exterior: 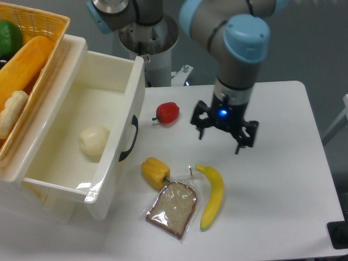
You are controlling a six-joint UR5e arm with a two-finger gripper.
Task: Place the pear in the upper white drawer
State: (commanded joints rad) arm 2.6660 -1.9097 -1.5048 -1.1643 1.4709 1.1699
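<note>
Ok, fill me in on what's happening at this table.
The pear already lies inside the upper white drawer, which stands pulled open. The arm's pincer hangs over the table to the right of the drawer, open and holding nothing. A red pepper, yellow pepper, bread slice and banana lie nearby.

yellow basket cut by left and top edges, green item partly hidden

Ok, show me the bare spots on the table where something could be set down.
The widest bare patch is the table's right side, right of the banana and gripper. A smaller one lies along the front edge, under the bread. It is crowded beside the drawer: red pepper, yellow pepper, bread and banana.
</note>
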